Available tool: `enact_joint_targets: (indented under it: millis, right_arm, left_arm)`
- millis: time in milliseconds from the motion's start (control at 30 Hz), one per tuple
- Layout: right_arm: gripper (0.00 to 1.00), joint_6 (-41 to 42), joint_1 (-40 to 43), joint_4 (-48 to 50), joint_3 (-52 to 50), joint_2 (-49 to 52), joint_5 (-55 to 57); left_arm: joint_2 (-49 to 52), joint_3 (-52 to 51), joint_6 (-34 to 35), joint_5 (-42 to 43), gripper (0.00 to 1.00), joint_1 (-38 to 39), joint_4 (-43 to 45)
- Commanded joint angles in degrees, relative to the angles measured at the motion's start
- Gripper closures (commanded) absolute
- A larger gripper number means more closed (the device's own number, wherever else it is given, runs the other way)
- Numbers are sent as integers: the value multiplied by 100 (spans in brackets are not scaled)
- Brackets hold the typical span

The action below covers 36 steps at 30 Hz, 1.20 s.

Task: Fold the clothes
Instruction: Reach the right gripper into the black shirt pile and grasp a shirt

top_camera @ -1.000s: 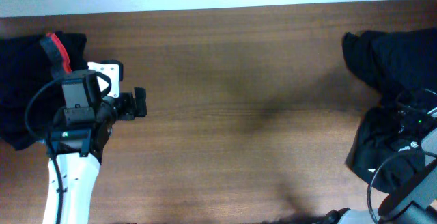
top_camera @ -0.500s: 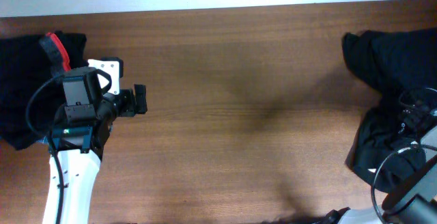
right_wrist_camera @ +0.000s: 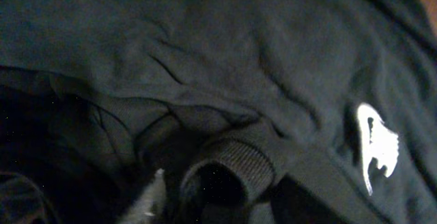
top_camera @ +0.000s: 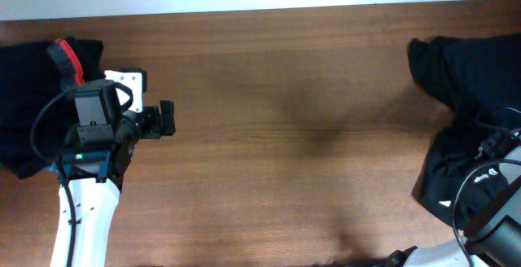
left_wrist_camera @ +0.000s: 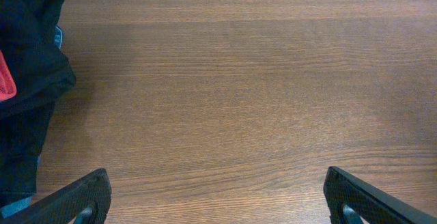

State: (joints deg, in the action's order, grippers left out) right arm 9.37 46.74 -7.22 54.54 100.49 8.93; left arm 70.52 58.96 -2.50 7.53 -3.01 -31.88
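**Pick-up under way at the right heap; no fold begun**

At the far left edge you have the left-hand clothes (top_camera: 24, 96), a black heap with a red-orange band (top_camera: 69, 62) showing, and no gripper on it. Just beside it the left gripper (top_camera: 167, 122) hangs over the bare table (top_camera: 285, 137). Its fingers (left_wrist_camera: 82, 197) are spread wide and touch nothing.

At the far right the right-hand clothes (top_camera: 464, 63) lie crumpled and unspread. The right gripper (top_camera: 491, 147) is down in that heap. Its wrist view is filled with black cloth, a rolled hem (right_wrist_camera: 229, 173) and a white logo (right_wrist_camera: 375, 145). You cannot tell whether its fingers have pinched any cloth.

Judgement: the step in hand is taking one garment from the right heap. The next move calls for a confirmed hold on a single layer. You then lift it and carry it to the open middle of the table, where the left gripper can take the opposite edge for spreading.
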Motion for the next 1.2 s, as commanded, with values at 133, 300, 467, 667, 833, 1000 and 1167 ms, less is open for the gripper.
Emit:
enact_joint_targets:
  millis: [133,300,467,667,833,1000,1167]
  right_arm:
    - [96,66,13,13,107,-20,37]
    - [96,59,-107,-479,671,-557,-741]
    - [96,-282,-387,-1939,2437,-1182,-1362]
    - [96,-1010,-1027,-4072,5228,-1226,-1606]
    - [96,-1088,-1447,-4551,6126,-1228,-1606]
    - [96,-1456,-1585,-4592,6216,-1228,-2426]
    - [96,-2557,-1827,-4616,6216,-1228,-4795]
  left_arm:
    - [28,151,57,61,1,24,20]
    - [28,151,55,61,1,24,31]
    - [28,151,57,63,1,24,44]
    - [28,151,57,63,1,24,48]
    - [28,151,57,63,1,24,42]
    - [28,151,57,63,1,24,44]
    - [28,151,57,63,1,24,44]
